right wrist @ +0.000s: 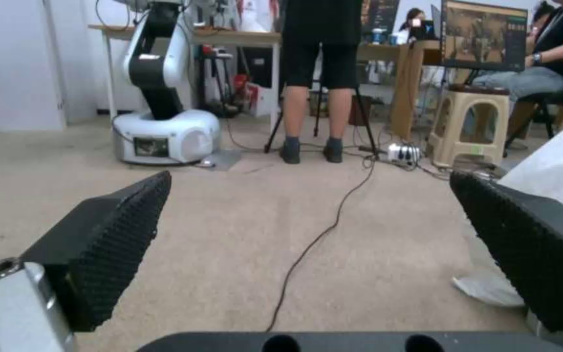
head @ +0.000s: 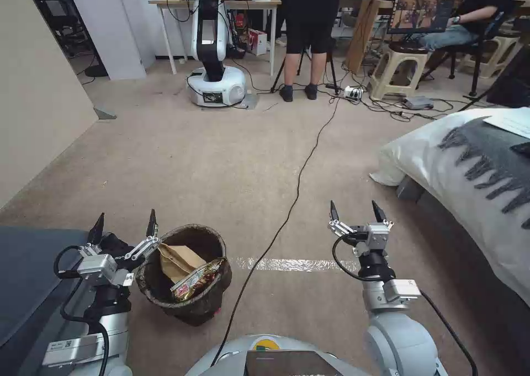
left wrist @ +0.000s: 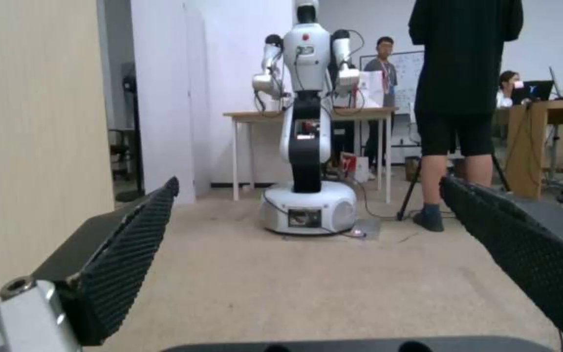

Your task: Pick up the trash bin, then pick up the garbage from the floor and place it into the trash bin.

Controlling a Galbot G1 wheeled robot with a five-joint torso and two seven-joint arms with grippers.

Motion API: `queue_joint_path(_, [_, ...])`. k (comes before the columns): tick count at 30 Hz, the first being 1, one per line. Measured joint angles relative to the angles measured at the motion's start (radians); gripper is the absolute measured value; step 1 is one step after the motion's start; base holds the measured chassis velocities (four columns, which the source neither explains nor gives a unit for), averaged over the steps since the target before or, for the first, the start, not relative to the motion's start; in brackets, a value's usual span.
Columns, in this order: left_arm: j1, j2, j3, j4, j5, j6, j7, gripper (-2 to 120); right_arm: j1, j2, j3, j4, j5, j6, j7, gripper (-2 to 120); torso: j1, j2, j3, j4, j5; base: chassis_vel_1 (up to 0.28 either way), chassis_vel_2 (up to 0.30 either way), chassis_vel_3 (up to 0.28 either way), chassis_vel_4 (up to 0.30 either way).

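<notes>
1. Trash bin (head: pixel 190 274) standing on carpet (head: pixel 221 166) at about 7 o'clock in the head view, brown liner folded over rim.
2. Inside bin: tan paper bag (head: pixel 178 261) and shiny brown snack wrapper (head: pixel 197 279), leaning toward the 3 o'clock side.
3. Left gripper (head: pixel 125 226) just beside the bin rim at its 10 o'clock, fingers spread wide, holding nothing.
4. Right gripper (head: pixel 356 212) at about 5 o'clock, well apart from bin, also spread wide and empty.
5. Black cable (head: pixel 298 183) running across carpet between the two grippers.
</notes>
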State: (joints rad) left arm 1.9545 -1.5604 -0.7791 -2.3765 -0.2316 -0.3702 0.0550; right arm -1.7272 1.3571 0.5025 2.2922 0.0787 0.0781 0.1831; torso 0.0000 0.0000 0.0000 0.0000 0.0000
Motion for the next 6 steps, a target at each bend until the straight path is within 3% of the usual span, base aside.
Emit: queue_joint_path(6, [-0.001,0.001,0.000,0.000,-0.001,0.002,0.000,100,0.000,0.000,-0.001,0.000,0.000,0.000,0.000,100,0.000,0.000,0.000,0.0000,0.0000,0.000,0.000,0.000,0.000])
